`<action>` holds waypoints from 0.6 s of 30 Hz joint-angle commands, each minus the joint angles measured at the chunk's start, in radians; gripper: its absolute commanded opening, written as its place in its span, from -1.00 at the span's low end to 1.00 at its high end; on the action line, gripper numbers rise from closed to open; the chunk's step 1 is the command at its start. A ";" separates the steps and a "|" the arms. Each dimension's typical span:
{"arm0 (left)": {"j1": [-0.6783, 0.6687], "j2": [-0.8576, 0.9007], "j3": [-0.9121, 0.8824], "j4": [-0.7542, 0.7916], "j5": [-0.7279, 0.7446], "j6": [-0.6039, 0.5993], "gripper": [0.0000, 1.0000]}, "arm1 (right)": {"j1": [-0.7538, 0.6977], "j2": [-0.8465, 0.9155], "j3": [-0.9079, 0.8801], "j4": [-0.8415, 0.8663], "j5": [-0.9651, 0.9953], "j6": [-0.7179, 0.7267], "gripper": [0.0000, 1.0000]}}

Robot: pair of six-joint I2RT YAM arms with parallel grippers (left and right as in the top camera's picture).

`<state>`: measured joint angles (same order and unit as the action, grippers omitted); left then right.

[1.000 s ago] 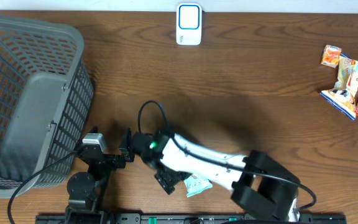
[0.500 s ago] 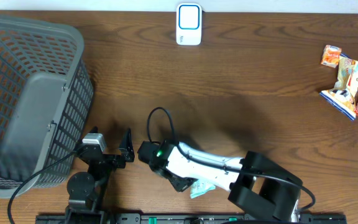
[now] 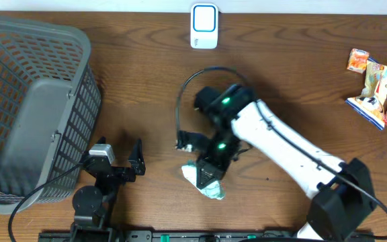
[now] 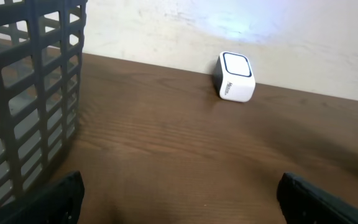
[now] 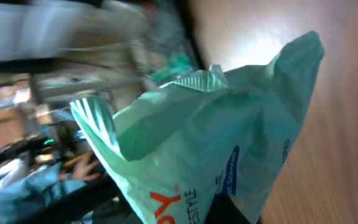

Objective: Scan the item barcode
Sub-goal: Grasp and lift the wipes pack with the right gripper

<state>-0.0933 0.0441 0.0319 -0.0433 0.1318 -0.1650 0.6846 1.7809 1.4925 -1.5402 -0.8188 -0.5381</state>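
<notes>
The item is a mint-green snack packet (image 3: 207,184) with orange and blue print, and my right gripper (image 3: 210,169) is shut on its top edge, front of centre. The packet (image 5: 229,124) fills the right wrist view, hanging tilted with one dark fingertip (image 5: 229,213) pressed against it. At the middle of the table's far edge stands the white barcode scanner (image 3: 203,25), well away from the packet; the left wrist view has this scanner (image 4: 235,76) too. My left gripper (image 3: 134,161) rests open near the front left, with nothing between its fingers (image 4: 61,198).
A grey plastic basket (image 3: 32,101) fills the left side, and its mesh wall (image 4: 36,93) stands just left of my left gripper. Several more snack packets (image 3: 378,84) lie at the far right edge. The right arm's cable (image 3: 187,94) loops above the table's middle.
My right gripper has shut on the green packet at the front edge. The arm has risen from the table, taking the packet with it. The left arm has not moved.
</notes>
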 commanded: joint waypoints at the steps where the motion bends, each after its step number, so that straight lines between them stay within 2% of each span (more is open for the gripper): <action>1: 0.004 -0.001 -0.028 -0.014 0.007 -0.013 0.96 | -0.055 0.003 -0.010 -0.026 -0.364 -0.375 -0.98; 8: 0.004 -0.001 -0.028 -0.014 0.007 -0.013 0.96 | -0.089 0.003 -0.010 -0.024 -0.588 -0.372 -0.98; 11: 0.004 -0.001 -0.028 -0.014 0.007 -0.013 0.96 | -0.091 0.003 -0.010 -0.023 -0.734 -0.283 -0.98; 16: 0.004 -0.001 -0.028 -0.014 0.007 -0.013 0.96 | -0.127 0.003 0.002 0.039 -0.743 -0.039 -0.98; 18: 0.004 -0.001 -0.028 -0.014 0.007 -0.013 0.96 | -0.142 0.003 0.002 0.054 -0.743 -0.011 -0.98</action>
<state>-0.0933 0.0441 0.0319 -0.0433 0.1318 -0.1646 0.5690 1.7824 1.4883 -1.4952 -1.4719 -0.6735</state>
